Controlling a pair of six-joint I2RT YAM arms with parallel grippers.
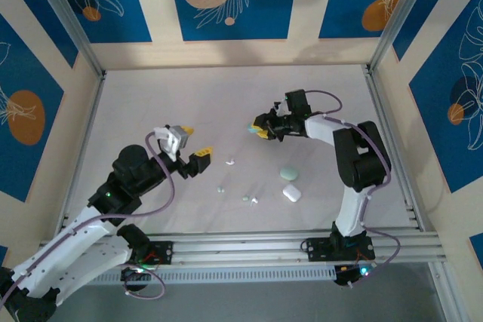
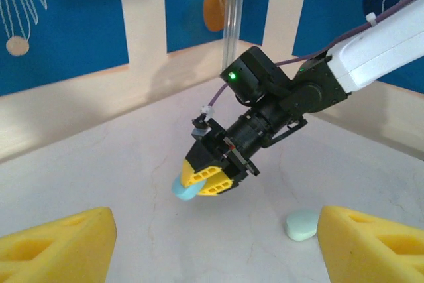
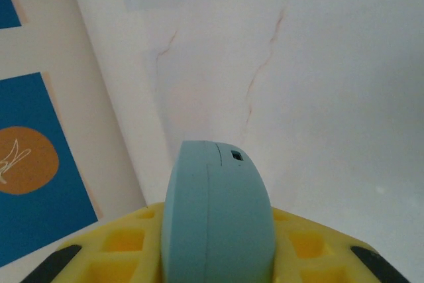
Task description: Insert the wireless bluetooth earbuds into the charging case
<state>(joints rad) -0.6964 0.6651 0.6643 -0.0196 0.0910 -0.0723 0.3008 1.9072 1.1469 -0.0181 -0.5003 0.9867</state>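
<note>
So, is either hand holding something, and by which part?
The right hand pinches the pale blue case by its two sides; the left hand, open, holds nothing.

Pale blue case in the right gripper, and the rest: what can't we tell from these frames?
1. Pale blue rounded plastic case: right wrist view, bottom cut off by the frame edge; inside hidden by its closed shell, sides by the yellow pads of the right gripper.
2. Tiny glossy earbuds: top view, too small to tell orientation.
3. Left gripper: left wrist view, fingers cut off by the bottom edge.
</note>
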